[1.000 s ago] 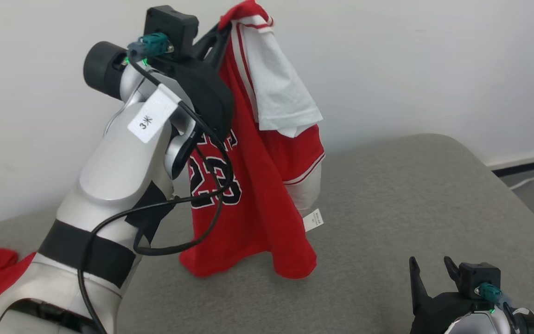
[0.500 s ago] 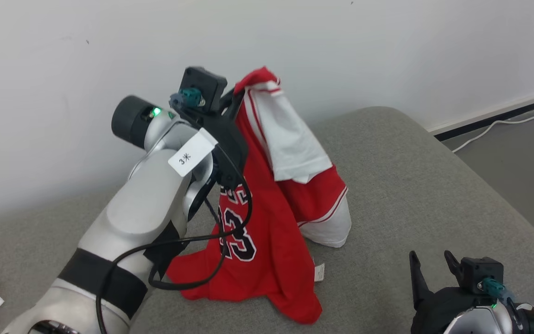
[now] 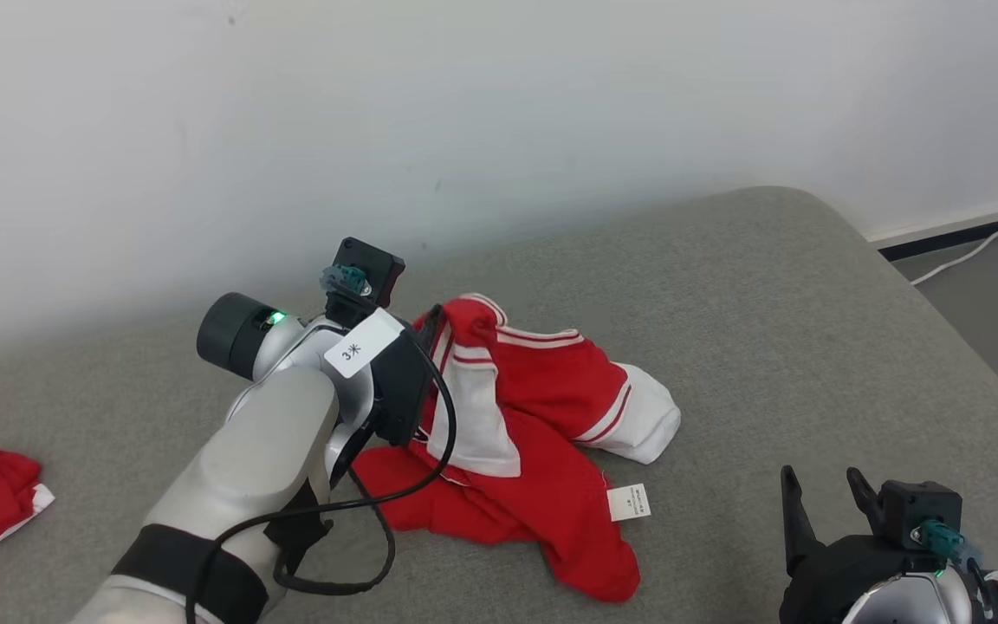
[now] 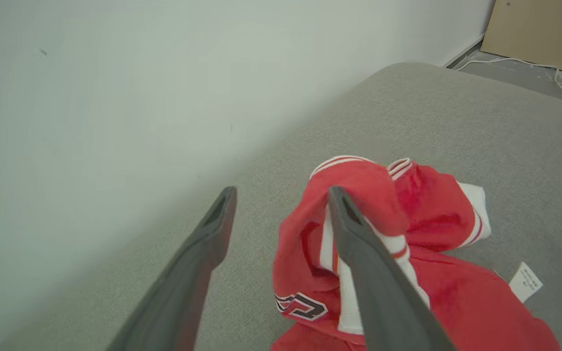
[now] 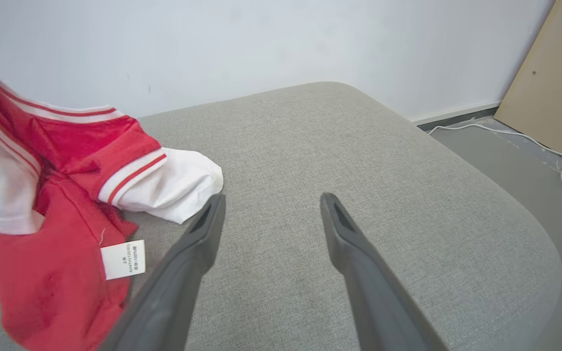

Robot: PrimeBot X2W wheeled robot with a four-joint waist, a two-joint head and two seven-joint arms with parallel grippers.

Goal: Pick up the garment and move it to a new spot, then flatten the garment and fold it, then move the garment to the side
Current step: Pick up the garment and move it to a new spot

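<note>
garment is seen heaped mid-cushion, crumpled, not flattened yet. L gripper: jaws spread wide, nothing clamped, tho one jaw is brushed by the garment's top fold. R gripper: jaws wide too, empty, kept apart from the garment on its tag side. Heap is stretched roughly from L toward R, so prob. one end gets taken by each arm.

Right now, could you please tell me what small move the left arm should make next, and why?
Probably raise the left gripper slowly, clear of the red jersey. Its jaws stand open and the jersey lies crumpled on the grey cushion, yet a red fold drapes over one finger, so a quick pull might drag the cloth along. Once free, flattening can begin.
</note>
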